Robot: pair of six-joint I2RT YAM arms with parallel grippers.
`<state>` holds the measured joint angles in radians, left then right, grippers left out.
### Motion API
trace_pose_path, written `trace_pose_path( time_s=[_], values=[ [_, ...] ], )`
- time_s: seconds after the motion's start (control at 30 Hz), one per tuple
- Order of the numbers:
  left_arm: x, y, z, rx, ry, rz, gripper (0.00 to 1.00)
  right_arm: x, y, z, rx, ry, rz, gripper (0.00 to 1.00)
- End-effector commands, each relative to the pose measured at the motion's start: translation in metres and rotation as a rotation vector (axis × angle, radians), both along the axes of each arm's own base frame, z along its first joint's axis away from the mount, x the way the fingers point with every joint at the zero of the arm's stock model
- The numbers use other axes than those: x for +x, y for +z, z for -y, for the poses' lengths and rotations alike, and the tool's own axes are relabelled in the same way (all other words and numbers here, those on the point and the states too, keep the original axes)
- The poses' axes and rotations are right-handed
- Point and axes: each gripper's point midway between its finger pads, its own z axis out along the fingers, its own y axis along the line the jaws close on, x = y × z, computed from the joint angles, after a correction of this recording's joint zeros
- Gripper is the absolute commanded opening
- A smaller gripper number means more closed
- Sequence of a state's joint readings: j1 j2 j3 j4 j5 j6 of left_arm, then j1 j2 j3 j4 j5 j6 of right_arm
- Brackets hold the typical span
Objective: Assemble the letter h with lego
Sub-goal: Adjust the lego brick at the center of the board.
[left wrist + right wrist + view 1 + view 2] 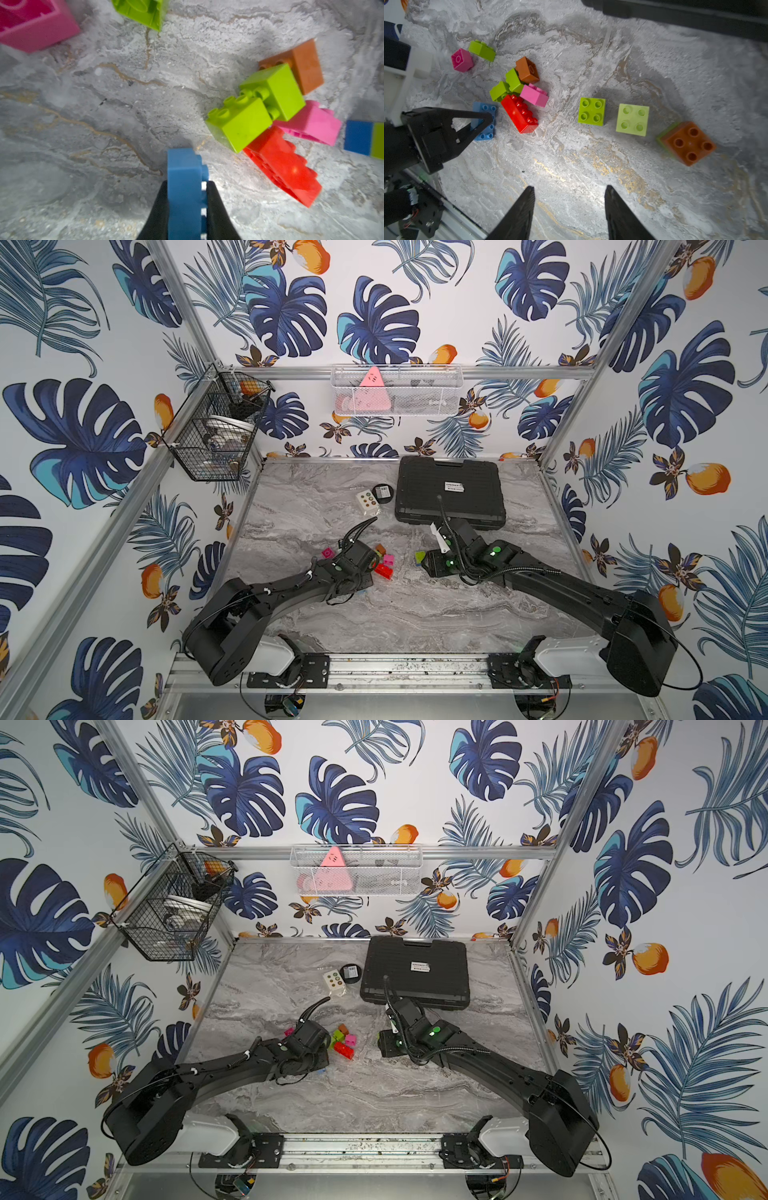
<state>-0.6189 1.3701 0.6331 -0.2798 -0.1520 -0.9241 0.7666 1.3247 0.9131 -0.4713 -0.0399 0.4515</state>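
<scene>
My left gripper (186, 182) is shut on a flat blue lego brick (182, 166), one finger on its studded face and one on its back. Beside it lies the long red brick (519, 113) under a pile of lime (513, 80), orange (527, 69) and pink (534, 95) bricks. Apart from the pile sit a magenta brick (462, 59) and a lime one (481, 50). A lime brick stacked on a blue one, another lime brick and an orange brick stacked on a lime one (688, 143) stand in a row. My right gripper (570, 187) hangs open over bare table, holding nothing.
A black case (449, 493) lies at the back of the marble table (415, 614), close behind the right arm. A white card with coloured dots (368, 502) and a black round disc (382, 492) sit left of it. Two wire baskets (397, 391) hang on the walls.
</scene>
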Motion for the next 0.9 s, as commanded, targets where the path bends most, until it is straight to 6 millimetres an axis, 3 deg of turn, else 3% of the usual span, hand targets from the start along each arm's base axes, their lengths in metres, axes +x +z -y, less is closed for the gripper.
trace_pose_path(
  time_s=[0.0,0.13,0.3,0.53,0.87],
  values=[
    [0.009,0.025,0.023,-0.122,-0.1,0.101,0.17,-0.015,0.007,-0.023,0.153,0.048,-0.075,0.57],
    [0.008,0.063,0.054,-0.314,-0.206,0.2,0.18,-0.032,0.022,-0.038,0.315,0.071,-0.143,0.58],
    [0.001,0.087,0.081,-0.534,-0.215,0.176,0.21,-0.049,0.026,-0.054,0.479,0.092,-0.176,0.58],
    [-0.006,0.093,0.107,-0.758,-0.193,0.069,0.23,-0.061,0.023,-0.076,0.383,0.136,-0.059,0.59],
    [-0.009,0.094,0.117,-0.891,-0.152,0.019,0.23,-0.044,-0.001,-0.08,0.315,-0.019,-0.066,0.59]
  ],
)
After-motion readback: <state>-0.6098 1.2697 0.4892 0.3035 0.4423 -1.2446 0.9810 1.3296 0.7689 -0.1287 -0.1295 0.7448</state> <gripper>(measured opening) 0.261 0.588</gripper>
